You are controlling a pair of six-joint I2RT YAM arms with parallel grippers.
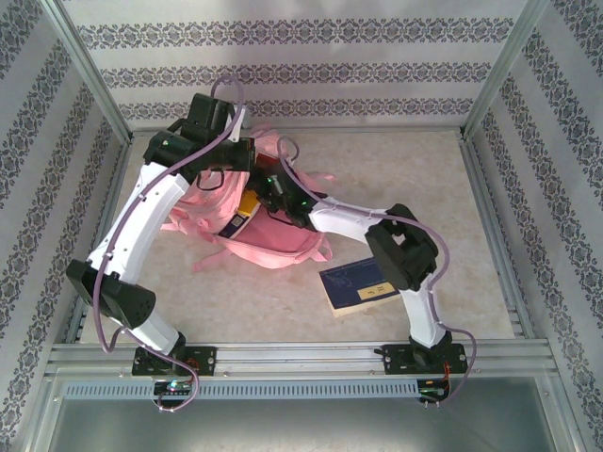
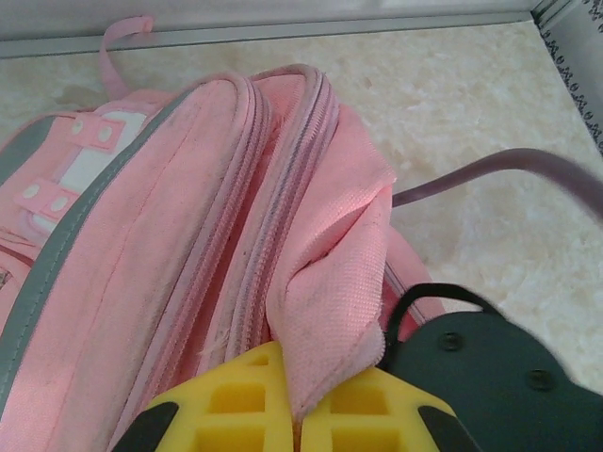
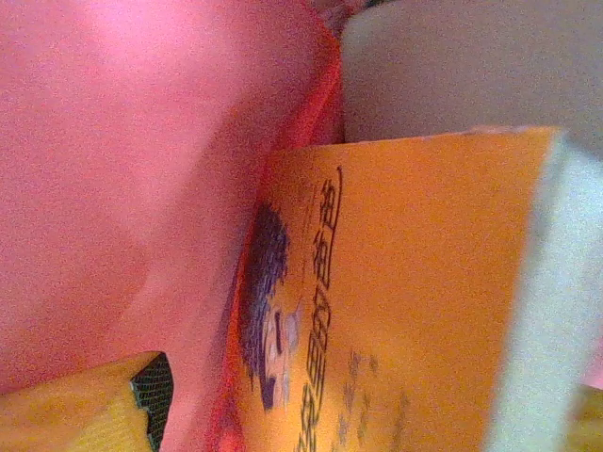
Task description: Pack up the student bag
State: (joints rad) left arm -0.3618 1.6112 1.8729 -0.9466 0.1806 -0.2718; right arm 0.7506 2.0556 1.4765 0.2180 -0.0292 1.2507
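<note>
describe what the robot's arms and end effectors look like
The left arm and right arm have white link shells, black joint housings and looping purple cables. The left end effector has yellow moulded fingers on a black body. A right-hand finger is yellow too.

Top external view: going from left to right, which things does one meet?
White left arm link → large soft pink fabric backpack → flat dark blue book → grey metal side rail.

pink bag (image 1: 273, 247), blue book (image 1: 356, 284) on table (image 1: 424, 179)
</note>
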